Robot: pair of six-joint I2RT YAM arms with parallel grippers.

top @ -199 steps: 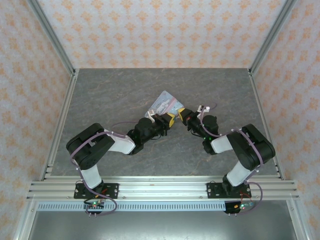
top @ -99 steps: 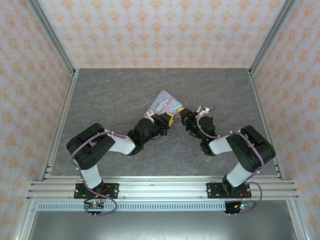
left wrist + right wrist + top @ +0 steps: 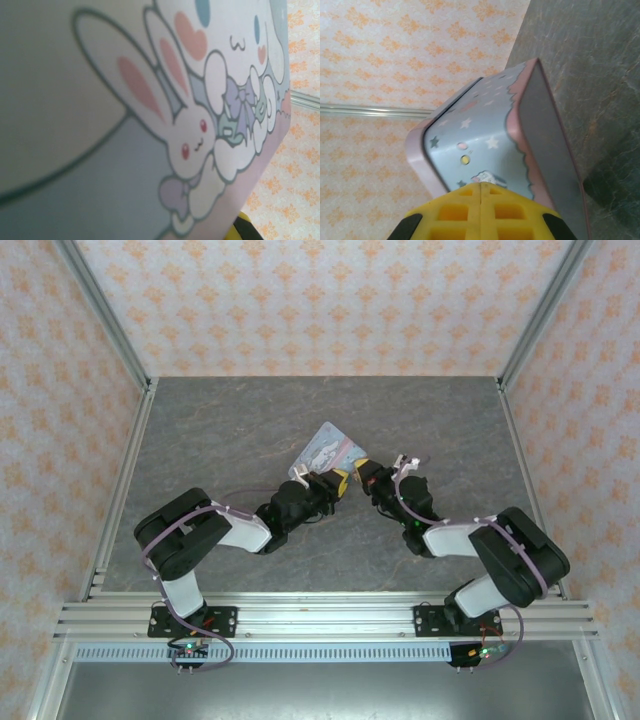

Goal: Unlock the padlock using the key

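Note:
The pale blue tin with the white cartoon rabbit (image 3: 327, 447) is held up above mid-table, and both grippers meet at its near corner. My left gripper (image 3: 341, 479) sits against the tin's near edge; its wrist view looks closely onto the printed lid (image 3: 150, 125), and its jaws are too small in the top view to read. My right gripper (image 3: 361, 468) has its yellow fingers pressed together (image 3: 481, 186), the tips just short of the tin's starred side (image 3: 480, 135). Nothing shows between those fingers. The padlock and the key are hidden.
Grey stone-patterned table (image 3: 220, 430) stretches around the tin. Aluminium frame posts (image 3: 120, 340) and patterned walls close in the left, right and back. A rail (image 3: 320, 618) runs along the near edge above the arm bases.
The right arm's elbow has swung out to the right and lower, and its gripper has edged left towards the tin. The left arm has hardly moved.

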